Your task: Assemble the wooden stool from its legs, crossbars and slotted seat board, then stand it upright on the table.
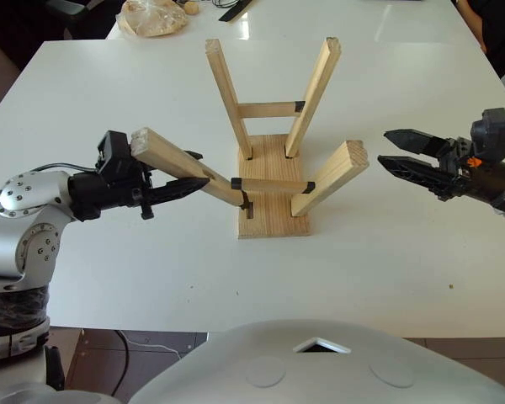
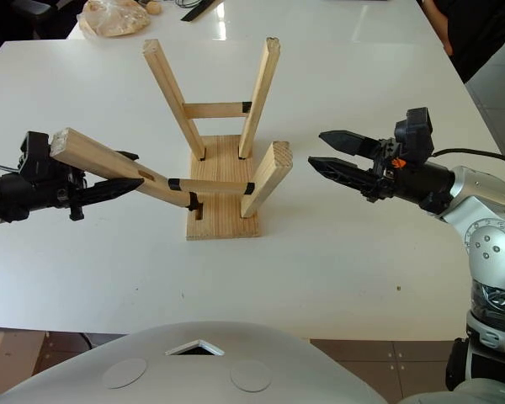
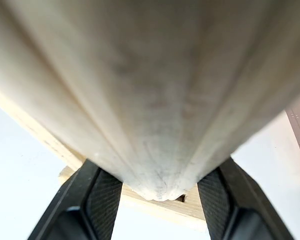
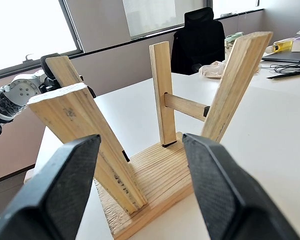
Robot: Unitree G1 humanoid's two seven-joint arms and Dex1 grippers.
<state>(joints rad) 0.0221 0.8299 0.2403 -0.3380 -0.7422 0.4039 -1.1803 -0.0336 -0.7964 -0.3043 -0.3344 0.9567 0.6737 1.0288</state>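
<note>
White table (image 1: 387, 252) beneath pale wooden stool (image 1: 270, 168), upside down, black-tipped crossbars (image 1: 269, 109).

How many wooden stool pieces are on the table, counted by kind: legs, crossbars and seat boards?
Legs: 4
Crossbars: 2
Seat board: 1
Total: 7 wooden pieces
</note>
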